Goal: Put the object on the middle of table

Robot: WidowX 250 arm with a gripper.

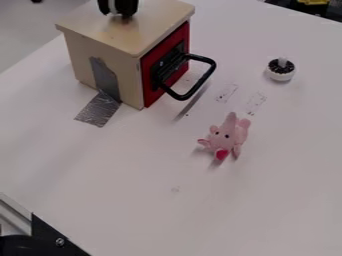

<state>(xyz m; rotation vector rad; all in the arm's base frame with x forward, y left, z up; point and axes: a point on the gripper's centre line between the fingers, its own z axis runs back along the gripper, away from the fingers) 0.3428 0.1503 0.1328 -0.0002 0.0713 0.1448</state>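
One soft pink toy (230, 137): lies on the white table (133, 190), right of the view's centre, two dark eyes showing, a red patch at its near end.
Gripper (118, 7): hangs at the top edge, over the box, partly cut off by the frame — how far open, and whether holding anything, cannot tell.
Wooden box (107, 55): pale, stands upright on the table at upper left, well apart from the toy.
Red door (148, 82): set in the box's right-hand face, with a dark panel.
Black handle (210, 75): loops out from the door over the table, up and left of the toy.
Silver tape (99, 110): runs down the box's side and onto the tabletop.
Small white pot (280, 76): stands at upper right, beyond the toy — holds something dark and speckled, with a pale stub on top.
Table marks: two faint oblong patches, between pot and toy.
Black bracket (50, 237): sits in the lower left corner, carries one bolt, beside a pale rail (15, 215).
Yellow item (312, 2): shows at the top right edge, against something dark.
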